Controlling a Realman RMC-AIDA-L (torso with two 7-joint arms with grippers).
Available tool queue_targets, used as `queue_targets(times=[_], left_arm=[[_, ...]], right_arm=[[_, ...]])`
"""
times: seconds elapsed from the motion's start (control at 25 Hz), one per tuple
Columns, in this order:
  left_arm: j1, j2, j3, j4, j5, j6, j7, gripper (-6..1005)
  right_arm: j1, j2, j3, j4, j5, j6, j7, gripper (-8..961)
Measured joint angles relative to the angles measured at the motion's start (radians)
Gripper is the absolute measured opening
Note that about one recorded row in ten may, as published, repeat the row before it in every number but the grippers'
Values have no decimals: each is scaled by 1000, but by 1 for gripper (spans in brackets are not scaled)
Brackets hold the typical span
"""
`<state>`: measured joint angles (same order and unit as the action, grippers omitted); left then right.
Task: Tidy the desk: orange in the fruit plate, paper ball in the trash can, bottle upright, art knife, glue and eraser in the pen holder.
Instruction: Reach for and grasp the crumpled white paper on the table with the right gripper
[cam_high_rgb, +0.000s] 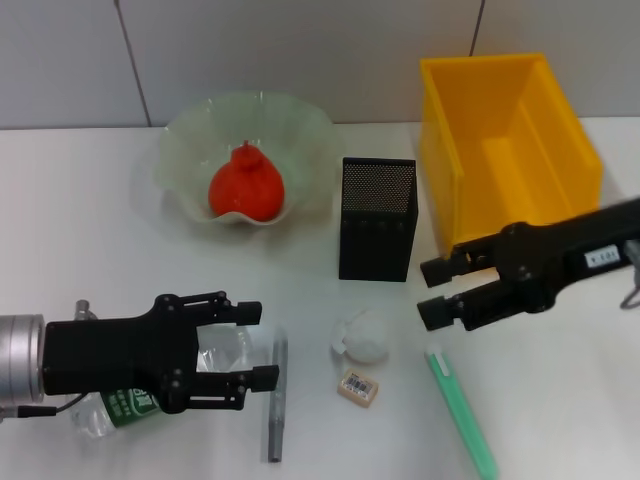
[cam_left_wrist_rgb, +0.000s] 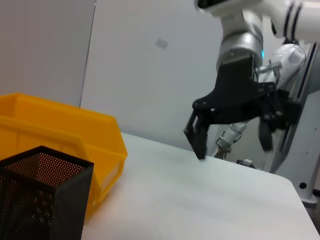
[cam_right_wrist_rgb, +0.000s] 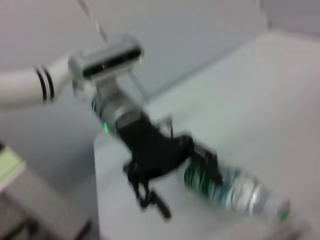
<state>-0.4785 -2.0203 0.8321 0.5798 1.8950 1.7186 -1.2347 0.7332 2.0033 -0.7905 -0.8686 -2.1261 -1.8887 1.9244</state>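
Clear plastic water bottle with green label (cam_high_rgb: 130, 400) lies on its side at the white desk's (cam_high_rgb: 80, 230) near left, under the left gripper (cam_high_rgb: 258, 345), whose fingers are spread, grasping nothing. Right gripper (cam_high_rgb: 436, 292) hovers released near the white crumpled paper ball (cam_high_rgb: 365, 335) (just in front of the black mesh pen holder (cam_high_rgb: 377, 218)). Glossy red-orange orange (cam_high_rgb: 245, 186) sits in the pale green scalloped fruit plate (cam_high_rgb: 190, 130).

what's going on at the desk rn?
The red-orange fruit already sits in the pale green scalloped bowl. The left gripper is open over the clear plastic bottle lying flat. The right gripper hovers open near the white crumpled paper ball, with the yellow bin behind it.
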Motion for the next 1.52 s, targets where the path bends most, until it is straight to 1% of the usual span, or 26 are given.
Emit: queue_targets(times=[0.04,0.08,0.16,0.24,0.36,0.4,0.44,0.48,0.56,0.6,0.64,0.84,1.2,1.28,1.52], left_arm=[[0,0,0,0,0,-1,0,790],[0,0,0,0,1,-2,1,790],[0,0,1,0,2,-4,1,789],[0,0,1,0,2,-5,1,788],[0,0,1,0,2,-8,1,787],[0,0,1,0,2,-8,1,786],[1,2,1,0,3,-13,1,786],[2,2,1,0,4,-15,1,785],[2,3,1,0,4,-15,1,785],[2,3,1,0,4,-15,1,784],[2,4,1,0,4,-17,-1,784],[2,6,1,0,6,-25,-6,782],[2,12,-7,2,30,-51,-9,778],[2,15,-7,3,30,-54,-9,777],[3,32,-7,6,30,-57,-10,775]], right_arm=[[40,-6,-15,0,-44,-16,26,731],[62,-9,-24,-1,-74,-22,42,729],[116,-9,-51,-9,-148,-28,68,724],[154,-2,-79,-21,-209,-20,82,720],[180,19,-135,-44,-260,26,85,714],[181,27,-161,-53,-272,52,85,712],[178,45,-227,-66,-283,105,79,710],[178,45,-227,-66,-283,105,79,708],[170,58,-292,-73,-285,157,72,704],[159,69,-347,-73,-286,215,62,702],[159,69,-347,-73,-286,215,62,700],[134,79,-431,-63,-283,333,53,690],[124,83,-486,-5,-247,456,14,672],[124,83,-516,20,-238,498,0,668],[124,83,-522,46,-204,532,-31,656]])
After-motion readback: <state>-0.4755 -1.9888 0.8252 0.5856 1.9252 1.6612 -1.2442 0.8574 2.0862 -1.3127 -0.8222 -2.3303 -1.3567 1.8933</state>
